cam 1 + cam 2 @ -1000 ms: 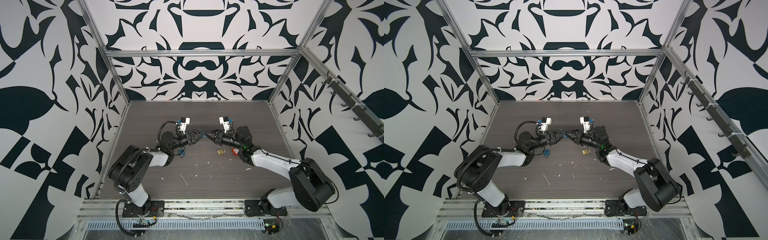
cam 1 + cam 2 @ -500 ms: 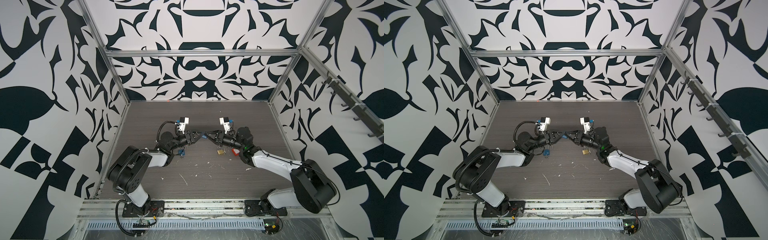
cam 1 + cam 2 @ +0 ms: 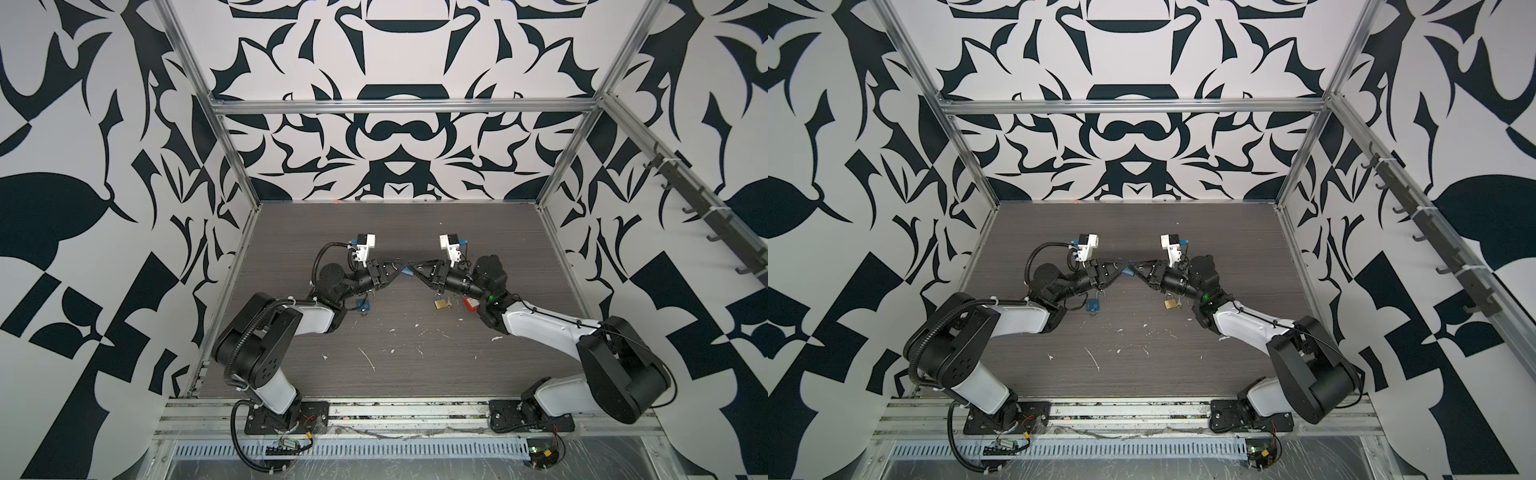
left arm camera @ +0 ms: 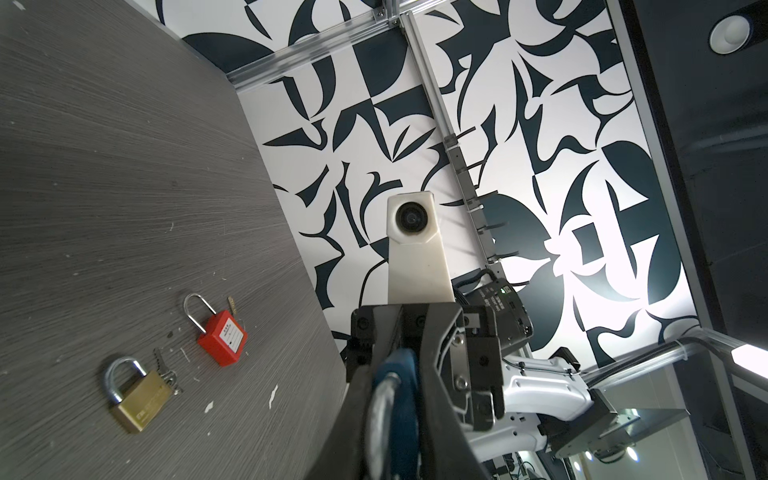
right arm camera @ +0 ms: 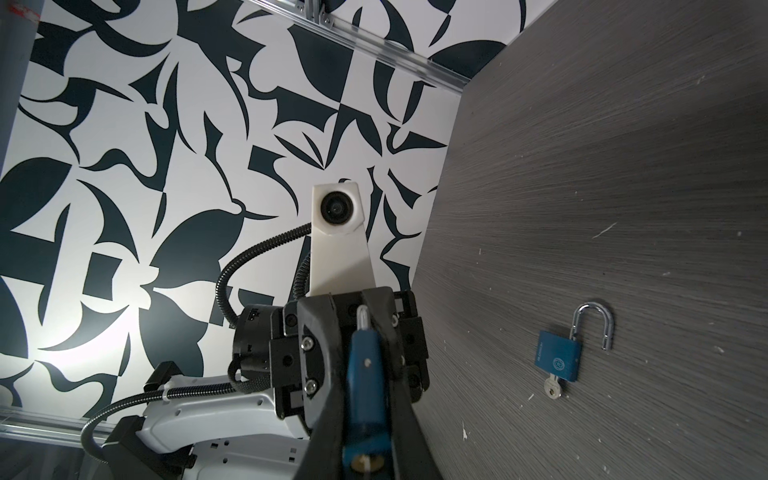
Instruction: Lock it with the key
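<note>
Above mid-worktop the right gripper (image 3: 417,269) has its jaws clamped on the body of a small blue padlock (image 5: 365,374). The left gripper (image 3: 395,269) meets it tip to tip, jaws drawn narrow about the steel shackle (image 5: 362,318); firm contact not clear. Only the right wrist view shows the detail of a second blue padlock (image 5: 557,358), shackle swung open and silver key (image 5: 552,388) in its base, flat on the grey wood-grain worktop (image 5: 623,166). The left wrist view misses it but shows a brass padlock (image 4: 139,395) with keys beside a red padlock (image 4: 222,338). In both top views all three are small specks.
</note>
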